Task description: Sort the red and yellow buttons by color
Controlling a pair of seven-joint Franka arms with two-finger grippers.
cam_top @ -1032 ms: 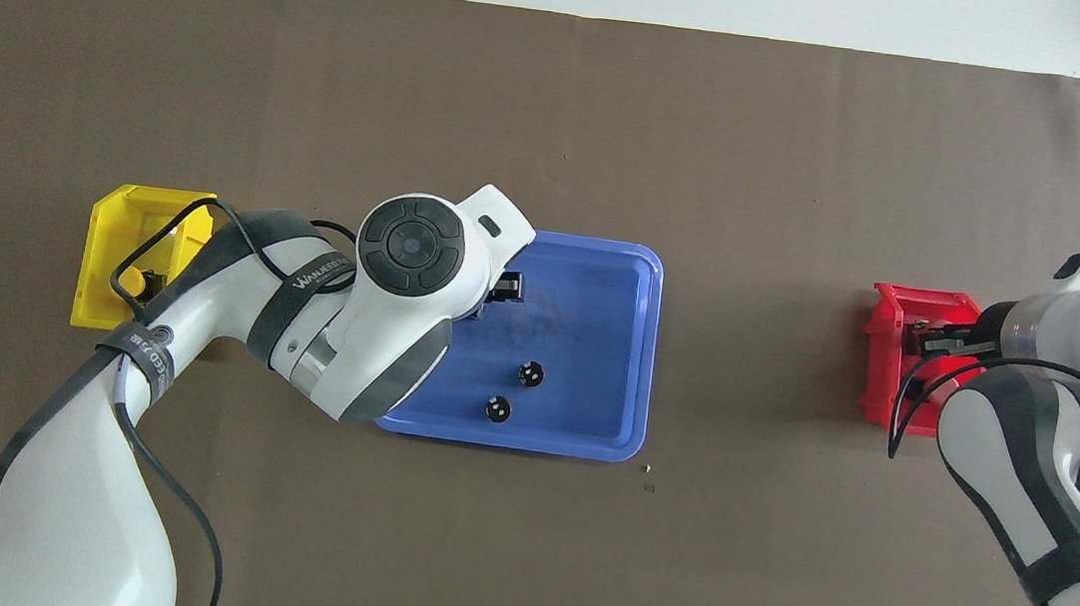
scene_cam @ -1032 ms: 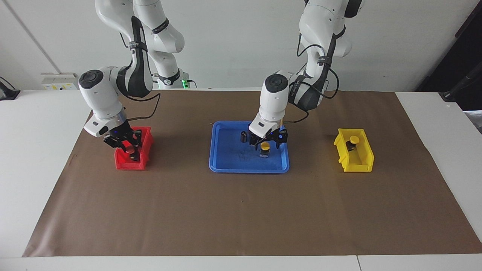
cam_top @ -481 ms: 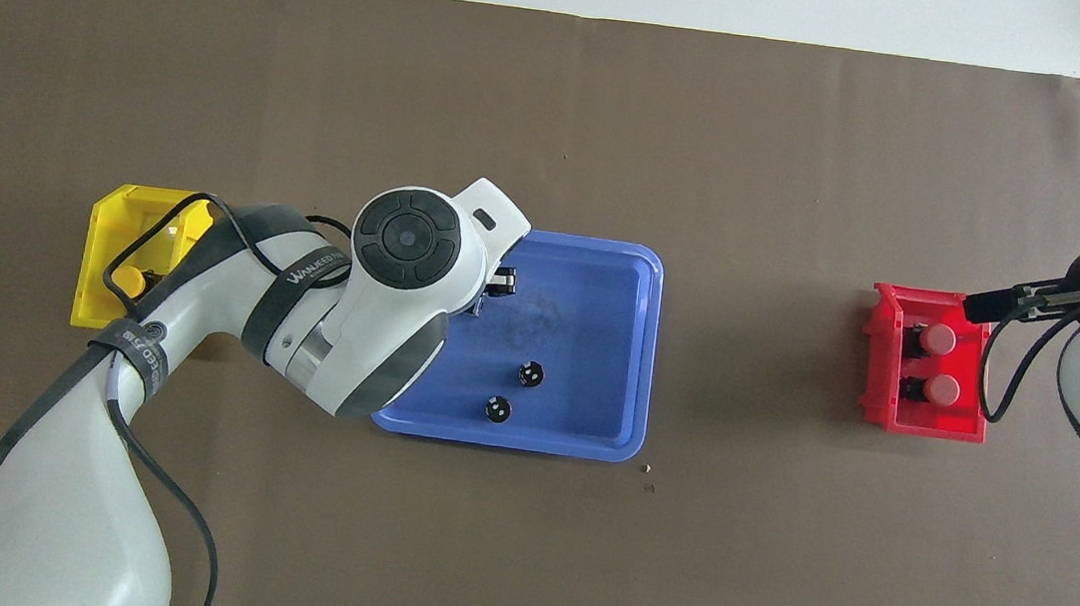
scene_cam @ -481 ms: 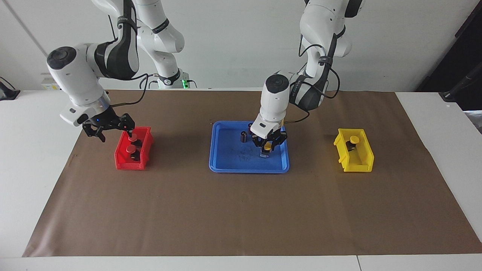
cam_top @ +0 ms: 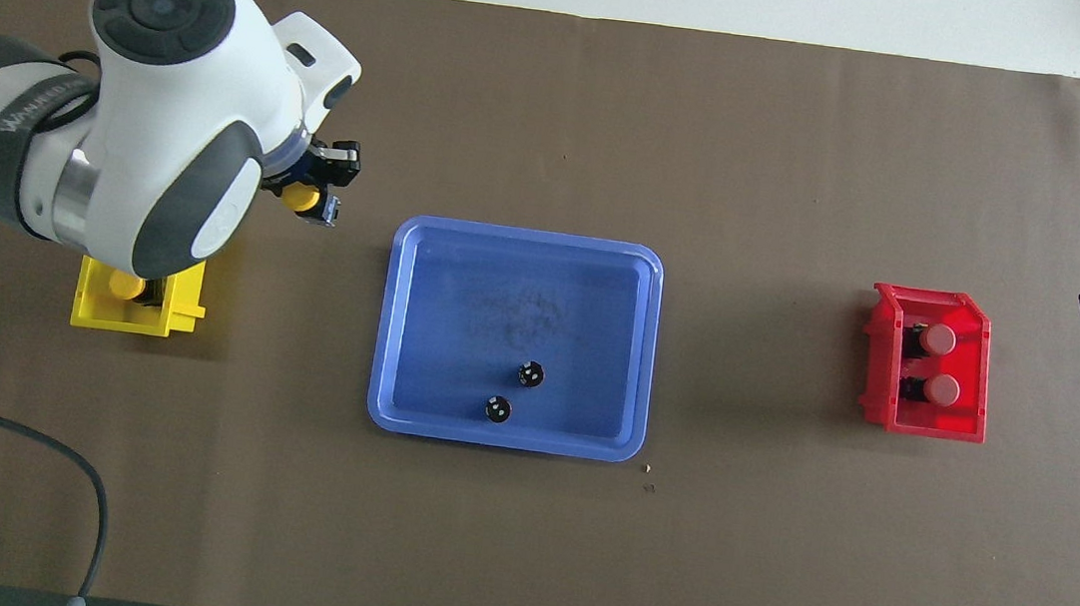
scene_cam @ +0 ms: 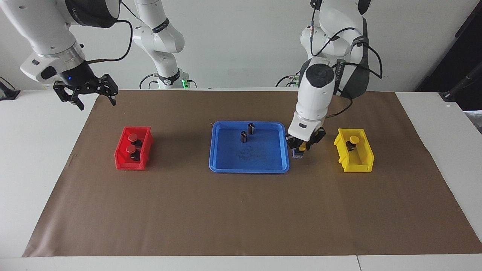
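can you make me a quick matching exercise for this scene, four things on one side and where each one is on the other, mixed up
Things:
1. two red buttons
2. two capless black cylinders
3. left hand
4. right hand

Places:
A. in the blue tray
B. raised over the table edge, off the right arm's end of the brown mat
C. in the red bin
D. between the blue tray and the yellow bin, shut on a yellow button

Pairs: 1-C, 2-A, 3-D, 4-B
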